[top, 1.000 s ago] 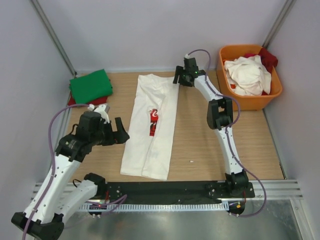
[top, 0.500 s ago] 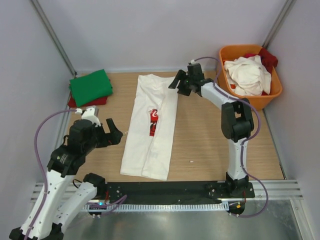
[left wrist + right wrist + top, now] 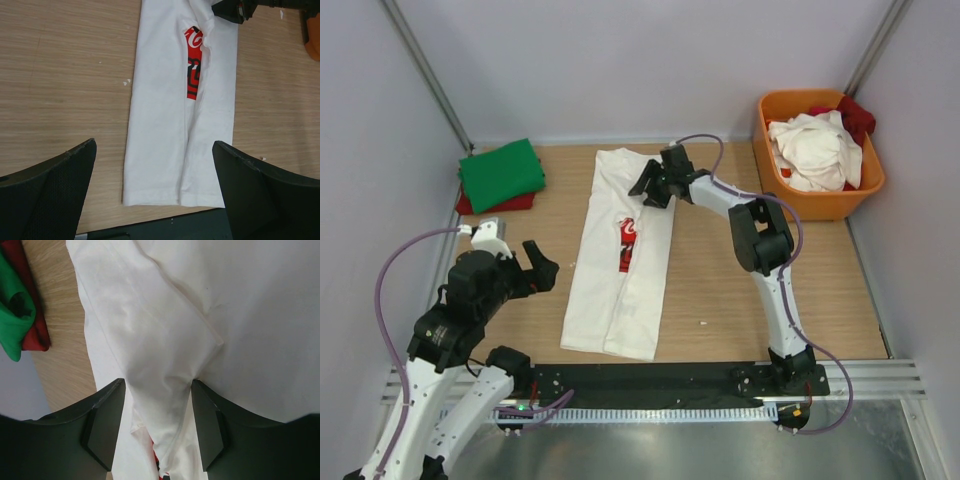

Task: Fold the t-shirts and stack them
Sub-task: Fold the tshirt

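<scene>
Pale lilac walls close in a wooden table (image 3: 740,270) on three sides.

- Centre: white t-shirt (image 3: 620,290) lies flat, lengthwise, running from the far edge toward the arm bases. Both long sides are folded inward, so it makes a narrow strip. Red print (image 3: 626,245) shows only as a sliver in the gap between the two flaps.
- Far left corner: green t-shirt (image 3: 500,172), folded, sits on top of a red t-shirt (image 3: 510,203) whose edge peeks out at the near side.
- Far right corner: orange tub (image 3: 820,205), holding a crumpled white garment (image 3: 815,150) with a red garment (image 3: 857,115) behind it.
- Right gripper (image 3: 650,188): down at the far end of the white t-shirt, on its right flap. In the wrist view its fingers (image 3: 107,425) stand apart and straddle a raised ridge of white cloth. I cannot tell whether they actually press it.
- Left gripper (image 3: 542,262): held above bare wood, just left of the shirt's middle, touching nothing. Jaws are spread wide. From its wrist camera the near hem and the print show between the two fingers, well below them.
- A few small white specks lie on the wood beside the shirt.
</scene>
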